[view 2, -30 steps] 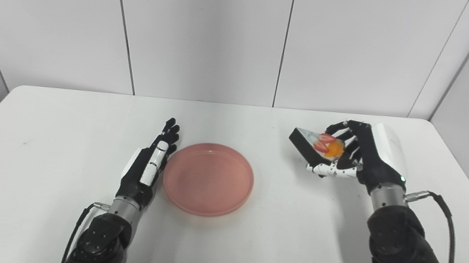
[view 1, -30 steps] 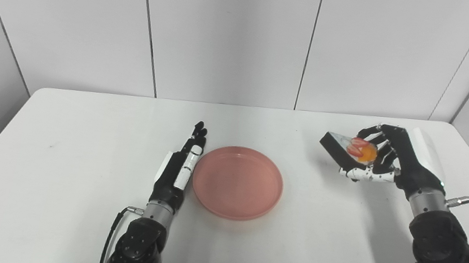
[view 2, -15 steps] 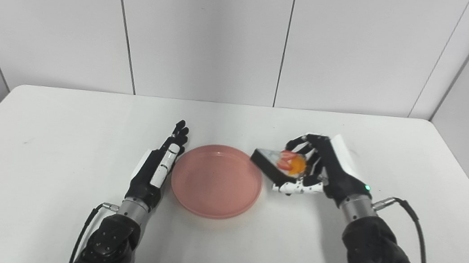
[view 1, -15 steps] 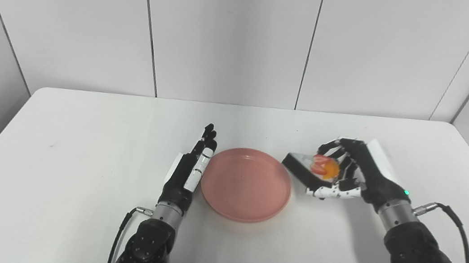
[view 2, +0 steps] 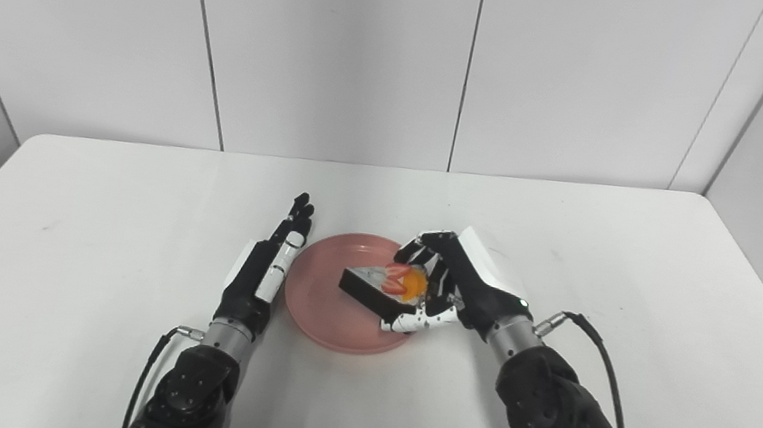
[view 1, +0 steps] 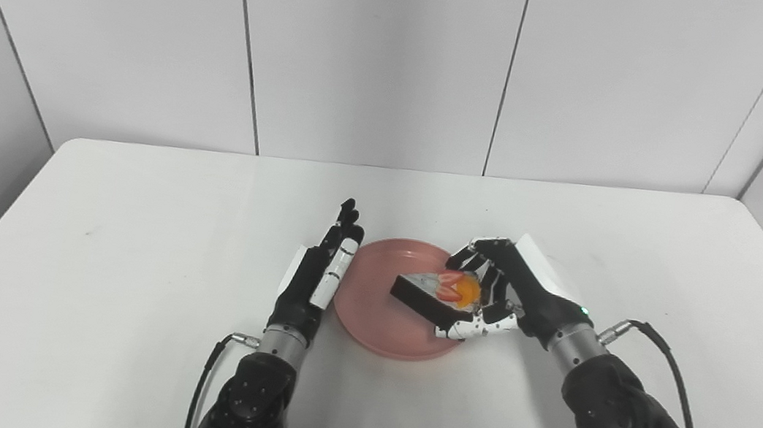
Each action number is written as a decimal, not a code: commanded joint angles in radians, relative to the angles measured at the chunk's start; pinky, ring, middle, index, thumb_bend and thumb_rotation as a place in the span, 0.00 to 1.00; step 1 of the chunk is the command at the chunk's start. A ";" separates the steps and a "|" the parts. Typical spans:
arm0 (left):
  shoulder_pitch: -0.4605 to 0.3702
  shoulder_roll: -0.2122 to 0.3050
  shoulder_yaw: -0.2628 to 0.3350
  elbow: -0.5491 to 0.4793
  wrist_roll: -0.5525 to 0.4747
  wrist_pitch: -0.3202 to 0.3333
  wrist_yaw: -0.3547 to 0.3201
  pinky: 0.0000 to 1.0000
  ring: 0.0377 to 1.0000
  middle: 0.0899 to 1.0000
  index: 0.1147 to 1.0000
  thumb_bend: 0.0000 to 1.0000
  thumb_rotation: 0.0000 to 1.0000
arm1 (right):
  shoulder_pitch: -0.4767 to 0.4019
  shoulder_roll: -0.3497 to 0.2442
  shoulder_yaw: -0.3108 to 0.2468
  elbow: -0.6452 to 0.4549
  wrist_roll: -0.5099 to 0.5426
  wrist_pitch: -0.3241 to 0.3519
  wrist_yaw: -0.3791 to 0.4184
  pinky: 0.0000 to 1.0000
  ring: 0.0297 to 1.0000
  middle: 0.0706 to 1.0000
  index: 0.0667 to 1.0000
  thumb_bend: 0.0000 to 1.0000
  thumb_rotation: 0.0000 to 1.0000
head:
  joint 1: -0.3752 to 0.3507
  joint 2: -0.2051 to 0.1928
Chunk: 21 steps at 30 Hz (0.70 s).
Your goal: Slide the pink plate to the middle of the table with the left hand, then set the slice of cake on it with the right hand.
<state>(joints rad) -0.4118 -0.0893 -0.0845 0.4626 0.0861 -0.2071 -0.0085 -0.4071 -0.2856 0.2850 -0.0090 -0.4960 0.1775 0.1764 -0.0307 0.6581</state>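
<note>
The pink plate (view 1: 368,315) lies near the middle of the white table. My left hand (view 1: 318,276) is open with fingers straight, its edge against the plate's left rim. My right hand (view 1: 503,296) is shut on the slice of cake (view 1: 431,296), a dark wedge with white top, strawberry and orange fruit. It holds the slice over the right half of the plate, close above it. I cannot tell whether the slice touches the plate. The same shows in the right eye view: plate (view 2: 321,305), cake (view 2: 379,287), left hand (view 2: 267,269), right hand (view 2: 457,286).
The white table (view 1: 129,225) has rounded corners and is closed in by white wall panels at the back and sides. A cable loops from my right forearm (view 1: 652,338).
My right hand has carried the cake slice left and down, from the right side of the table to over the plate. My left hand and the plate have shifted a little to the right.
</note>
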 commanded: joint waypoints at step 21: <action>0.011 -0.015 -0.035 -0.018 0.009 0.011 0.002 1.00 1.00 1.00 1.00 0.64 1.00 | -0.149 0.046 0.067 0.164 -0.132 -0.126 -0.067 0.21 0.27 0.43 0.45 0.53 0.00 | 0.008 0.009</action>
<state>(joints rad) -0.4058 -0.0912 -0.1130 0.4495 0.0874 -0.1873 -0.0113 -0.4921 -0.2420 0.3567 0.1686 -0.6173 0.1068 0.1416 -0.0245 0.6688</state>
